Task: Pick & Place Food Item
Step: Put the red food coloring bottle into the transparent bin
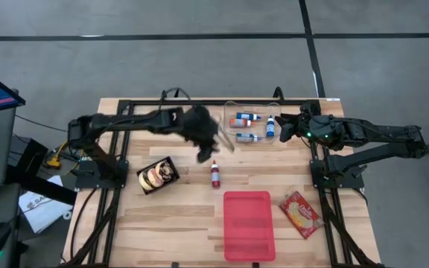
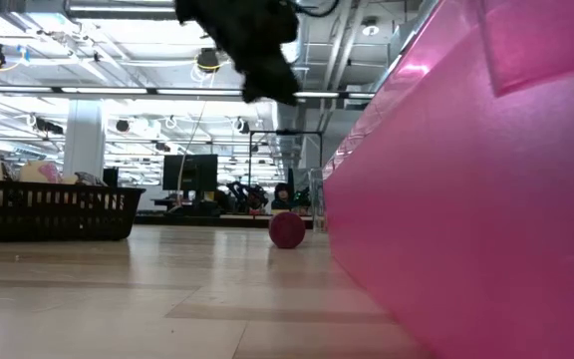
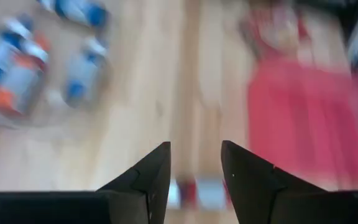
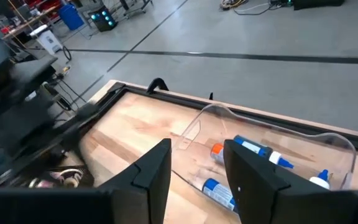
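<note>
High view: left gripper (image 1: 213, 146), fingers parted and holding nothing, moves over the red bottle (image 1: 215, 175) lying short of the red tray (image 1: 248, 225).

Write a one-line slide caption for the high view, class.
Left gripper moves, empty, above a red bottle beside the red tray; right gripper waits near the clear bin.

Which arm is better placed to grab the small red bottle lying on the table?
Left. The left gripper is moving well above the red bottle, jaws apart, while the right gripper waits back by the clear bin.
</note>
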Controlling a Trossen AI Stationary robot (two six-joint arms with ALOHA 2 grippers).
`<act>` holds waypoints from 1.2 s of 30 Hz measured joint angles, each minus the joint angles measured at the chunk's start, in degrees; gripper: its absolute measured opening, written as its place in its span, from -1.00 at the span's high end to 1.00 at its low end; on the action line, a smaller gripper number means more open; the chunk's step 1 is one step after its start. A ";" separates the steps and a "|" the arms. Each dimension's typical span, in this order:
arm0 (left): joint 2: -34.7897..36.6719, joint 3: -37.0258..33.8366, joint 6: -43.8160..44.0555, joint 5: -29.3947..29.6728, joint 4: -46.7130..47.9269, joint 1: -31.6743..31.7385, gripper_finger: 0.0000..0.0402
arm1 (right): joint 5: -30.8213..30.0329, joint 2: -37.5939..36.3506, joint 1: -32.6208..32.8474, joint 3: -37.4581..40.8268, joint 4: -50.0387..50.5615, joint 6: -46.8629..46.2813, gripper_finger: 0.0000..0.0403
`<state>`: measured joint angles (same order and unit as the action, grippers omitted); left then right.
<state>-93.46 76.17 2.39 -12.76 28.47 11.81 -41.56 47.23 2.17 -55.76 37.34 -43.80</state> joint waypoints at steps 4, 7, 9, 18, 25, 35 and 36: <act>1.95 -3.45 -1.30 2.80 5.63 -7.41 0.30 | -0.57 0.08 1.33 0.01 0.22 -0.82 0.30; 2.13 -7.16 -10.60 3.49 5.70 -13.78 0.25 | -0.90 0.42 2.24 -0.01 0.36 -0.84 0.30; 1.52 -8.91 -18.79 5.58 5.49 -17.28 0.20 | -0.95 0.50 2.87 0.00 0.56 -0.85 0.30; -3.19 -8.15 -32.30 19.14 -2.56 -19.02 -0.06 | -0.33 0.84 3.50 0.01 1.76 -3.07 0.30; -9.33 -8.27 -38.29 16.32 -2.21 -16.07 -0.12 | -0.20 0.94 3.50 -0.01 2.72 -5.09 0.30; -13.78 -8.25 -48.70 15.40 -6.76 -11.36 -0.11 | -0.02 1.29 3.48 -0.01 3.79 -8.48 0.30; -13.92 -8.25 -49.79 14.97 -6.95 -10.93 -0.11 | -0.01 1.39 3.48 -0.01 4.26 -8.92 0.30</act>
<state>-107.38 67.92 -47.41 2.21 21.52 0.88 -41.58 48.62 5.65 -55.77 41.60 -52.72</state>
